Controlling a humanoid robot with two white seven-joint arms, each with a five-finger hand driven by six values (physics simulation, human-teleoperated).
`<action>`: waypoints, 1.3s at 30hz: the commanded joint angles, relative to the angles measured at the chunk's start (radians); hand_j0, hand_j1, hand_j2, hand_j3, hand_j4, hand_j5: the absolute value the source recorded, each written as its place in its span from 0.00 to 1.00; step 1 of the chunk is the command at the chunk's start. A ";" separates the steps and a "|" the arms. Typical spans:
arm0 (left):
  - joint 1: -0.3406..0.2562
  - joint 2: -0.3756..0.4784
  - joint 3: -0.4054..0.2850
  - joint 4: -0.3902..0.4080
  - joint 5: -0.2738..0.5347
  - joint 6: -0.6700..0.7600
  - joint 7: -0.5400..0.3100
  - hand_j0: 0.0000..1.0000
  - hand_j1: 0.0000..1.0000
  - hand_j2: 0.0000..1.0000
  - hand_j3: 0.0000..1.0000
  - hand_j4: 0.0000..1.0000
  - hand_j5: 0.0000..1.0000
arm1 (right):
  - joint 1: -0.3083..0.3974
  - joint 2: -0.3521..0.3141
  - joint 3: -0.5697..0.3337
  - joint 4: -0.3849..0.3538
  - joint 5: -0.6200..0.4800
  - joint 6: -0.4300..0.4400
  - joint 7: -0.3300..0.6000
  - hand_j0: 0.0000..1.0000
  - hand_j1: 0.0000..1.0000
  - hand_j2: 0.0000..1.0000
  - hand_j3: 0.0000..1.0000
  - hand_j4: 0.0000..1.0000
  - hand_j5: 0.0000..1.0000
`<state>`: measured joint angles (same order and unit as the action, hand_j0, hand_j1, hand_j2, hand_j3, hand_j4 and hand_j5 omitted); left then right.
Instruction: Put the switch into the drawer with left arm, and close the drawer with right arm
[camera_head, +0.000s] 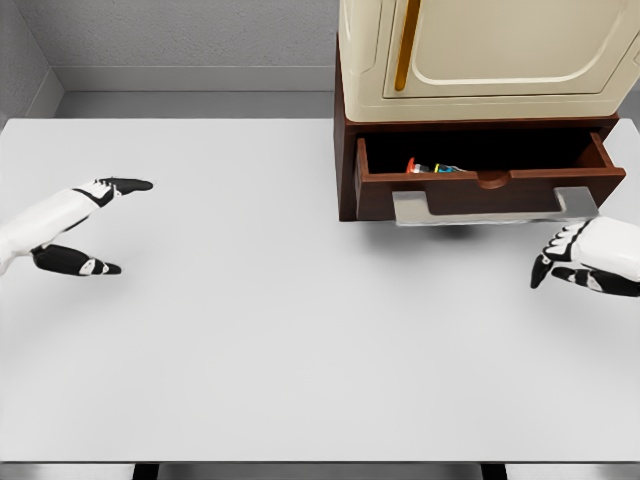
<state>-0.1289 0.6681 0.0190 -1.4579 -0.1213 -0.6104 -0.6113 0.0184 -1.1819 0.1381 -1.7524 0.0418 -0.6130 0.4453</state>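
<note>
- The switch (432, 167) lies inside the open drawer (490, 190), toward its left half, just behind the front panel; only a small strip of red, yellow and blue shows, so you cannot read its exact pose.
- The drawer stands pulled out from the brown cabinet (346, 150), with a cream appliance (480, 50) on top. By the look of it, placing is done and closing is your step in hand.
- Your right hand (575, 260) sits low at the right edge, near the drawer's right corner but apart from it; its fingers are loosely curled downward and hold nothing.
- To close well, you want that hand in front of the drawer panel, near the round notch (491, 180) at its middle, then push straight back. Pushing at the corner would likely skew the drawer on its runners.
- Keep the push level so the panel meets the cabinet face flush.
- Your left hand (90, 225) rests far left over the table (250, 350), thumb and fingers spread wide, empty; leave it there.
</note>
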 joint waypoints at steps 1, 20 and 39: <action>0.000 -0.005 0.010 0.051 -0.034 0.000 0.000 1.00 1.00 1.00 1.00 1.00 1.00 | 0.002 -0.002 0.002 -0.015 -0.005 0.002 0.015 0.45 0.45 0.45 0.45 0.45 0.45; 0.006 -0.120 0.091 -0.010 -0.023 0.000 0.000 1.00 1.00 1.00 1.00 1.00 1.00 | -0.097 0.116 0.011 0.008 0.050 0.002 0.018 0.46 0.46 0.46 0.46 0.46 0.46; 0.008 -0.120 0.093 -0.018 -0.021 0.000 0.000 1.00 1.00 1.00 1.00 1.00 1.00 | -0.159 0.197 0.018 0.079 0.096 0.002 0.020 0.47 0.47 0.47 0.47 0.47 0.47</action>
<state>-0.1197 0.5462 0.1109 -1.4750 -0.1513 -0.6136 -0.6113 -0.1457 -1.0009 0.1536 -1.6924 0.1298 -0.6140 0.4673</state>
